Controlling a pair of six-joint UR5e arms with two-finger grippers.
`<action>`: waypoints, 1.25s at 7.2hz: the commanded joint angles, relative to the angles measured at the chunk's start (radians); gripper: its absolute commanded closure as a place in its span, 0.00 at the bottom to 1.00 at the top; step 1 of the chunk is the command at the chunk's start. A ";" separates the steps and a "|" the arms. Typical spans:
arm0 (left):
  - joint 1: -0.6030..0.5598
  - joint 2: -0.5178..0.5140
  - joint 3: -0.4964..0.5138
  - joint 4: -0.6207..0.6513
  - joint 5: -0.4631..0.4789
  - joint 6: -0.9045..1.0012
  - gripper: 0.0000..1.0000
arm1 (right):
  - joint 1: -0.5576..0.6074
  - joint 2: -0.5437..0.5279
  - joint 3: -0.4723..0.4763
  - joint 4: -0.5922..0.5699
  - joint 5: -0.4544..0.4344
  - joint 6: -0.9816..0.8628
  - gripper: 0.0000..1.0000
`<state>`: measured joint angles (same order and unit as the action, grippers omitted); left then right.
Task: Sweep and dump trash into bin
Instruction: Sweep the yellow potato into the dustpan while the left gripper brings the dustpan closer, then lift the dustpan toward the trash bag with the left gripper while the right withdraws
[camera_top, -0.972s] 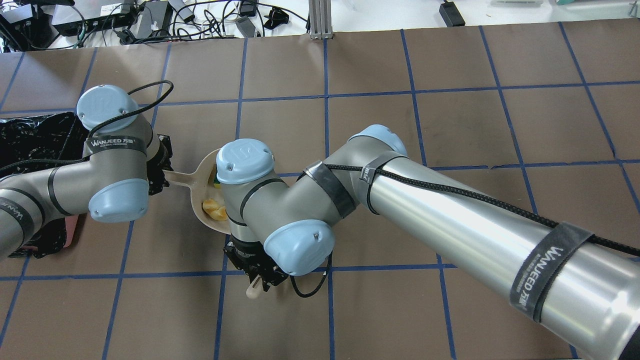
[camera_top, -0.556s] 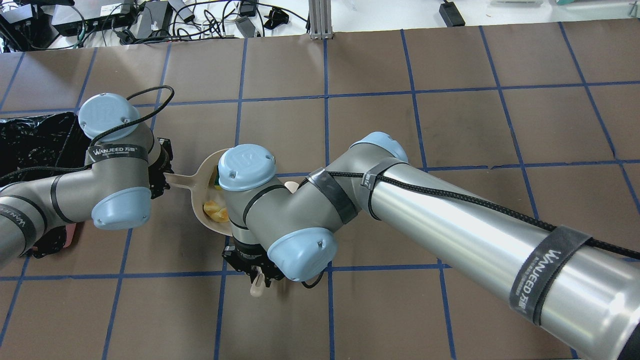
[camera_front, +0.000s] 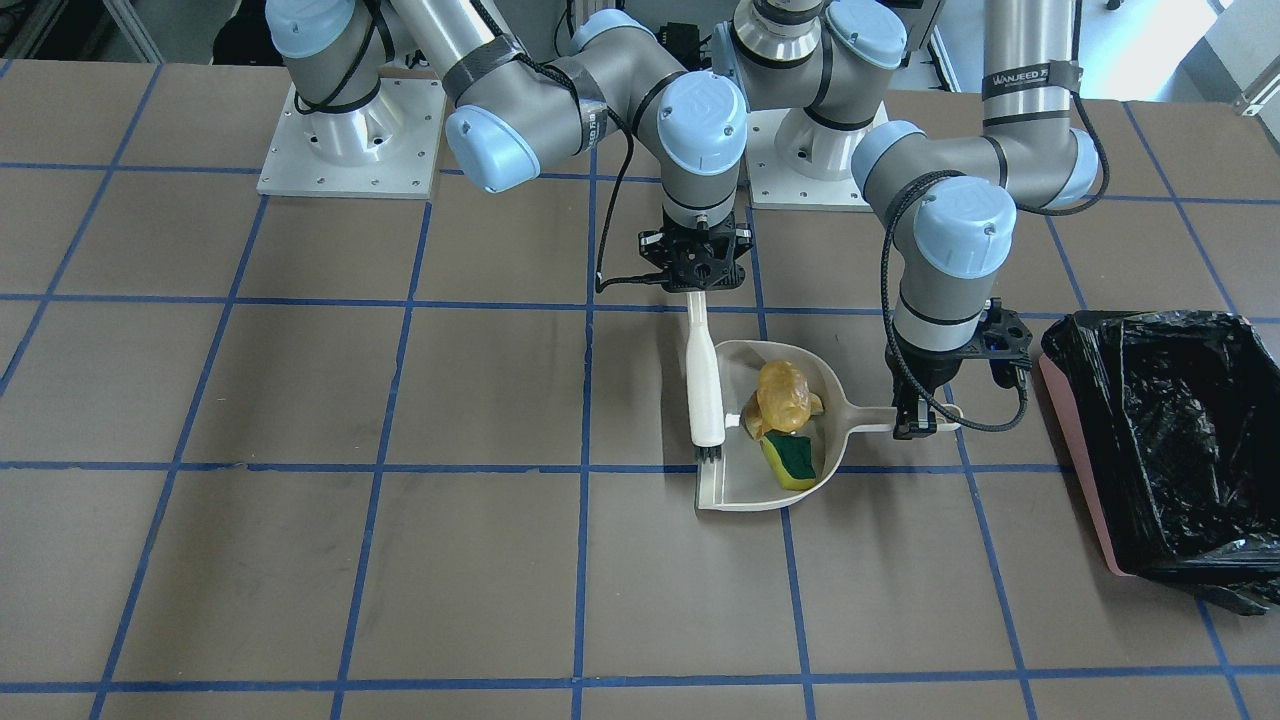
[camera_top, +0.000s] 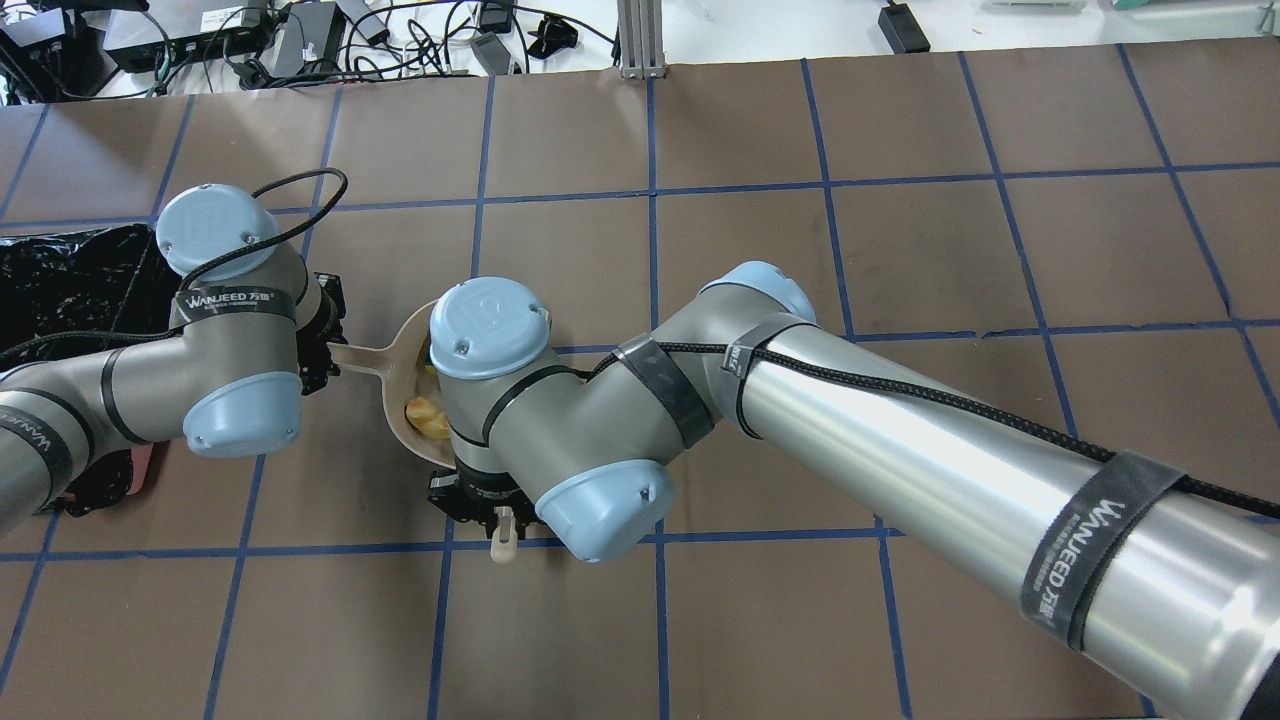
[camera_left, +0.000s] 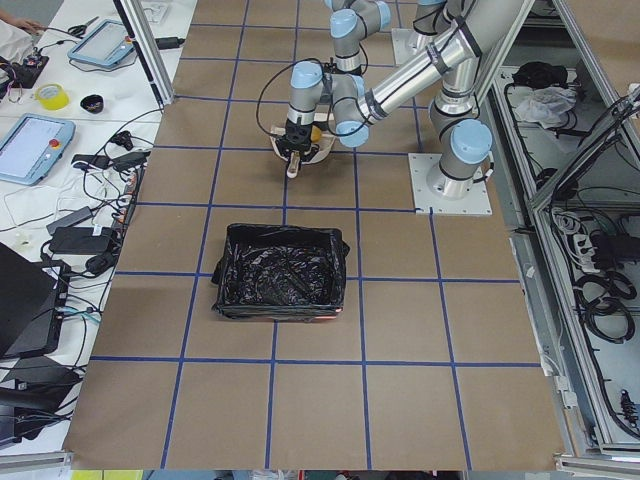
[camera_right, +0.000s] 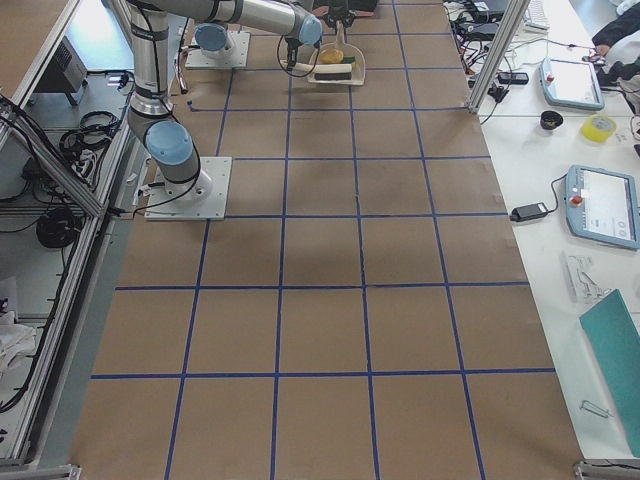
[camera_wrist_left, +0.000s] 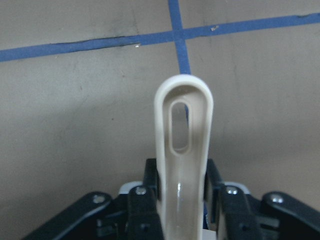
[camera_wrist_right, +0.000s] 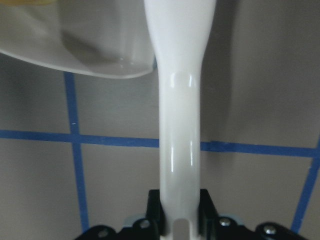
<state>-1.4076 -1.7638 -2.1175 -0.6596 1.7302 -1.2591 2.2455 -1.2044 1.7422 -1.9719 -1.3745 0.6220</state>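
Observation:
The beige dustpan (camera_front: 745, 495) lies on the table and holds the trash: a lumpy yellow potato-like lump (camera_front: 783, 392), a green-and-yellow sponge wedge (camera_front: 790, 455), and a golden-brown bit (camera_front: 752, 424) peeking out beside them. In the overhead view only a yellow piece (camera_top: 425, 415) shows, the rest hidden under my right arm. My left gripper (camera_front: 915, 428) is shut on the dustpan handle (camera_wrist_left: 182, 145). My right gripper (camera_front: 697, 278) is shut on the white brush (camera_front: 703, 380), whose bristles stand at the pan's open side. The bin (camera_front: 1170, 440), pink with a black bag, stands apart beyond the left arm.
The bin's black bag (camera_top: 70, 280) sits at the overhead view's left edge, partly under my left arm. Cables and power bricks (camera_top: 300, 40) lie past the table's far edge. Blue tape lines cross the brown table (camera_top: 900, 250).
My right gripper has carried the brush a little away from the robot along the dustpan. The left arm and dustpan have barely moved.

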 joint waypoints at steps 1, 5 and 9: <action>-0.002 -0.002 0.002 -0.002 -0.003 0.000 1.00 | -0.073 -0.009 0.004 0.080 -0.038 -0.025 1.00; -0.011 0.007 0.095 -0.197 -0.076 0.001 1.00 | -0.370 -0.113 -0.004 0.337 -0.197 -0.246 1.00; 0.050 0.009 0.489 -0.607 -0.149 0.018 1.00 | -0.772 -0.164 -0.030 0.334 -0.331 -0.579 1.00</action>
<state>-1.3919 -1.7558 -1.7283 -1.1938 1.5899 -1.2504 1.6191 -1.3644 1.7221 -1.6302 -1.6878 0.2071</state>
